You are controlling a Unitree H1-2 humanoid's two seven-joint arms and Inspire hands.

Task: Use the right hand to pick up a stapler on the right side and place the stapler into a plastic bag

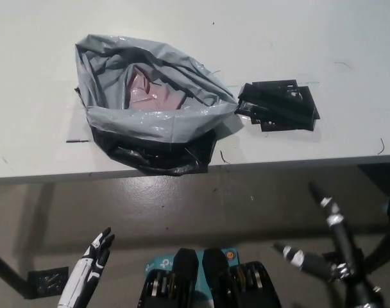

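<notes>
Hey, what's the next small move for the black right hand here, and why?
Probably lift the black right hand toward the flat black stapler: it hangs open and empty short of the white table, and the stapler lies untouched beside the open grey plastic bag. The white left hand rests lower-left.

Soft, even light from above fills the view, and shadows are faint and soft-edged. The matte white tabletop (310, 38) reads bright and keeps its small marks. Pale glare streaks the folded rim of the crinkled grey plastic bag (150, 122). The grey-brown floor (214, 199) is dimmer, with a darker band of shadow across it. Fine detail is slightly soft and grainy.
</notes>
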